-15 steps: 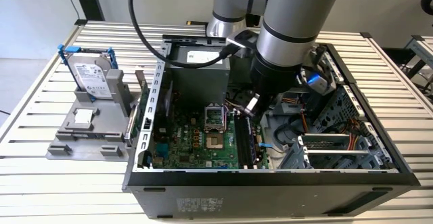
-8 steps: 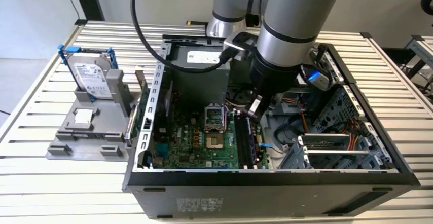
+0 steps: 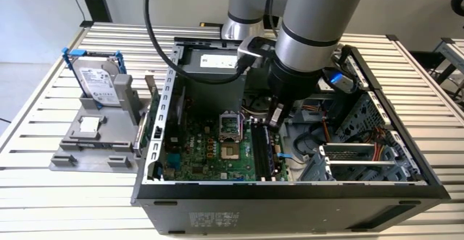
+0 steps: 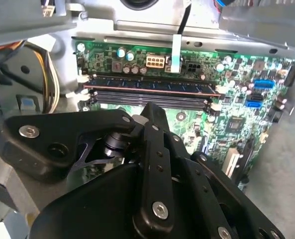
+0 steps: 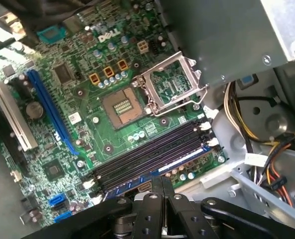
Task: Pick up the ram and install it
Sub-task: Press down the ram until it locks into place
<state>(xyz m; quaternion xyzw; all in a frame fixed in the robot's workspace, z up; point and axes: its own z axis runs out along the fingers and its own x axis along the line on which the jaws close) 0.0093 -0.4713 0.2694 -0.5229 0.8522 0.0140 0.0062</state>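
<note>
The ram (image 4: pixel 152 85) is a long bluish board with dark chips. It lies in the outermost of the motherboard's black slots (image 5: pixel 152 149), and in the first wrist view the ram (image 5: pixel 184 160) shows as a pale blue strip along that slot. My gripper (image 3: pixel 274 121) reaches down inside the open computer case, just above the slots. In both wrist views its black fingers (image 5: pixel 148 209) stand pressed together, with nothing between them. The gripper's tip (image 5: pixel 157 180) hovers right over the ram's edge; whether it touches the ram cannot be told.
The open CPU socket (image 5: pixel 122 105) with its raised metal frame (image 5: pixel 169 84) lies beside the slots. Yellow and black cables (image 5: pixel 237 109) and a drive cage (image 3: pixel 362 158) crowd the case. Outside, a grey stand (image 3: pixel 87 142) holds a hard drive in a blue bracket (image 3: pixel 98 80) and a small silver chip (image 3: pixel 90 125).
</note>
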